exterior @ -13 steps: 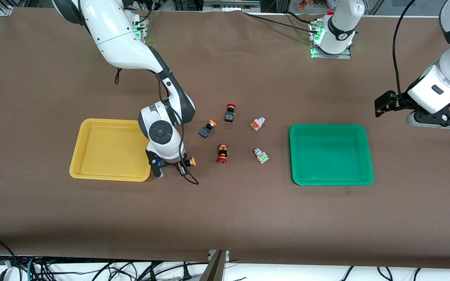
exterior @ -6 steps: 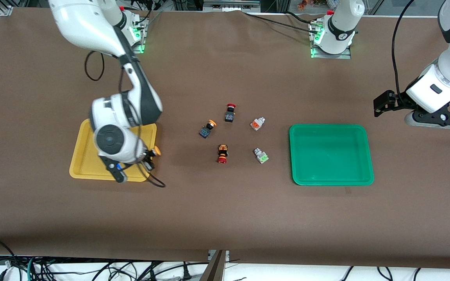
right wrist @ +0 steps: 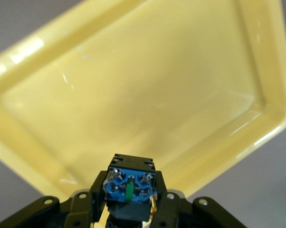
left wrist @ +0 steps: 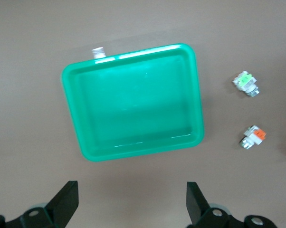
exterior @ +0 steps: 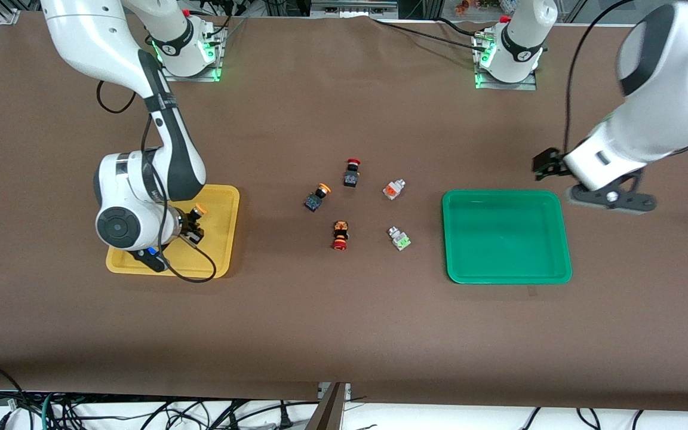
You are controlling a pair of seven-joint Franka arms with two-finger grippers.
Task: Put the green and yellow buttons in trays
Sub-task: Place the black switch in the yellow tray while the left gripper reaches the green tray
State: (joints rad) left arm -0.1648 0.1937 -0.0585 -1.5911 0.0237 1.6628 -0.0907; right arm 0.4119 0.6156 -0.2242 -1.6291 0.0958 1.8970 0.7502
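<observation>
My right gripper (exterior: 186,226) is shut on a yellow-capped button (exterior: 196,216) with a dark blue body (right wrist: 129,186) and holds it over the yellow tray (exterior: 224,233), which fills the right wrist view (right wrist: 147,80). A second yellow-capped button (exterior: 317,197), a silvery button with an orange block (exterior: 393,189) and a silvery button with a green block (exterior: 399,238) lie mid-table between the trays. The green tray (exterior: 505,275) is empty. My left gripper (left wrist: 132,205) is open and empty, over bare table beside the green tray's (left wrist: 133,102) rim toward the left arm's end.
A red-capped black button (exterior: 352,172) and a red-capped button with an orange-black body (exterior: 340,235) lie among the others mid-table. The right arm's cable (exterior: 192,272) loops over the yellow tray's rim nearest the front camera. The arm bases stand along the table's back edge.
My right gripper carried the yellow-capped button from the table beside the yellow tray to over the tray. My left arm swung in toward the green tray.
</observation>
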